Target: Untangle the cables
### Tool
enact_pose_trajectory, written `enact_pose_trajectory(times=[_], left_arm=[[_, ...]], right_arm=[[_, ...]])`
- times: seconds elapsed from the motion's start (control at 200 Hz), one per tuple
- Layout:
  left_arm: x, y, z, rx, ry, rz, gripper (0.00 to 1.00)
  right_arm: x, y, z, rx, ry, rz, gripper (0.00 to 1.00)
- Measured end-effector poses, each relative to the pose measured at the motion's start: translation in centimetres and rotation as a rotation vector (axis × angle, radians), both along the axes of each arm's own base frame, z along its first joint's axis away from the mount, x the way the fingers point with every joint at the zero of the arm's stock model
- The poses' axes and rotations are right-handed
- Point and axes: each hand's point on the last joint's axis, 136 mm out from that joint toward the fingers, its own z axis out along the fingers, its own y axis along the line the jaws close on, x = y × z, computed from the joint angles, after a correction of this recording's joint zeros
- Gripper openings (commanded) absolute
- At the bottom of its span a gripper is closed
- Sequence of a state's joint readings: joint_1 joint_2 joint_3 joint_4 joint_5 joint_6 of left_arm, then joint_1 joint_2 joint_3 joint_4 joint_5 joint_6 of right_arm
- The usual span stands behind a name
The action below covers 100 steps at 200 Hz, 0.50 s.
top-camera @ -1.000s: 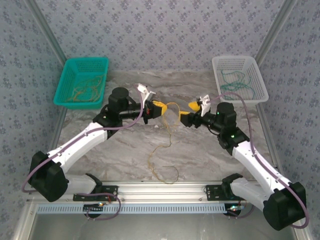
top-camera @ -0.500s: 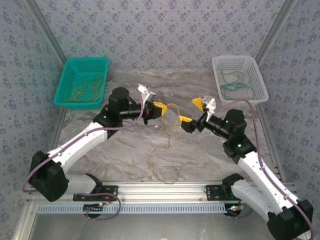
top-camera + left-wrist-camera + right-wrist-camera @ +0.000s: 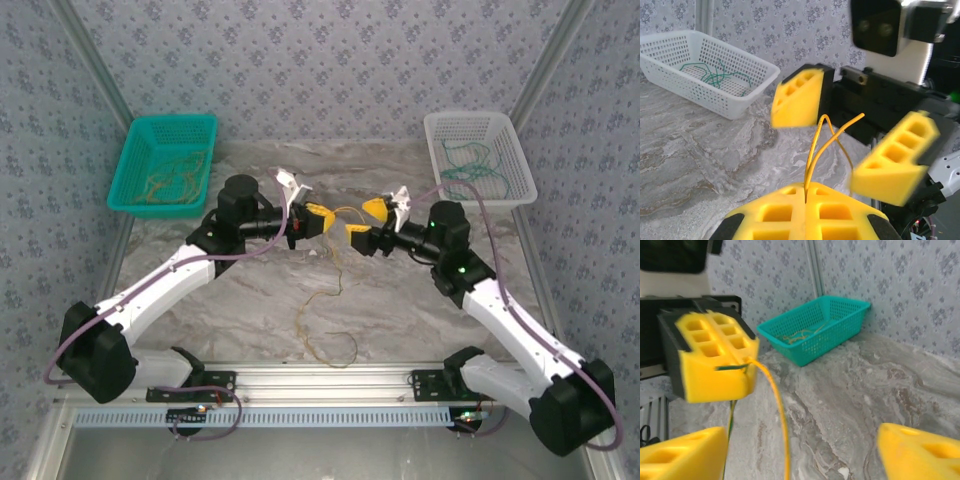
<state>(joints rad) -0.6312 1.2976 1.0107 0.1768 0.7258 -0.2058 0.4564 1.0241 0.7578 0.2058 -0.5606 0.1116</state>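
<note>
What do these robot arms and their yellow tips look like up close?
The left arm and right arm are white links with black joints, each trailed by a thin purple cable. Green lights glow on the right arm. The left end effector and right end effector each carry two chunky yellow fingers with square hollow cells.

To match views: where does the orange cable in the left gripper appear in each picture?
Top external: orange cable loops beside the left gripper, centre.
Left wrist: the cable rises from bottom centre.
Right wrist: the cable arcs down, left of centre.
Shared landmark: the left gripper clamping it.
</note>
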Motion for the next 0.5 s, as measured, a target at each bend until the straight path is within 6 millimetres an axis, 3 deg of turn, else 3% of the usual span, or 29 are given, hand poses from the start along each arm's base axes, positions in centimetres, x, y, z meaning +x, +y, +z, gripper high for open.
enact_pose_trajectory(times=[0.065,0.115,0.175,0.225,0.255,0.33,0.385,0.5], left_arm=[[-0.1,-0.1,0.0,0.000,0.000,-0.003,0.01],[-0.2,-0.1,0.0,0.000,0.000,-0.005,0.07],[-0.2,-0.2,0.0,0.000,-0.002,-0.006,0.16],[-0.2,-0.2,-0.1,-0.002,0.003,-0.004,0.26],[-0.1,-0.2,-0.1,-0.002,-0.002,-0.002,0.28],[0.0,-0.1,-0.7,0.003,0.004,0.007,0.18],[0.0,0.0,-1.2,0.006,0.016,0.013,0.00],[0.1,0.1,-1.9,0.014,0.019,0.018,0.00]], right_arm=[[0.7,0.3,-0.5,-0.013,0.019,-0.011,0.16],[1.1,0.3,-0.7,-0.019,0.026,-0.029,0.08],[1.3,0.0,-0.8,-0.026,0.028,-0.049,0.00],[1.6,-0.2,-0.8,-0.025,0.033,-0.069,0.00],[1.7,-0.3,-0.7,-0.027,0.029,-0.076,0.00],[1.7,-0.6,-0.5,-0.026,0.024,-0.092,0.00],[1.5,-0.7,-0.2,-0.022,0.017,-0.096,0.00],[1.1,-0.9,0.5,-0.013,0.004,-0.095,0.00]])
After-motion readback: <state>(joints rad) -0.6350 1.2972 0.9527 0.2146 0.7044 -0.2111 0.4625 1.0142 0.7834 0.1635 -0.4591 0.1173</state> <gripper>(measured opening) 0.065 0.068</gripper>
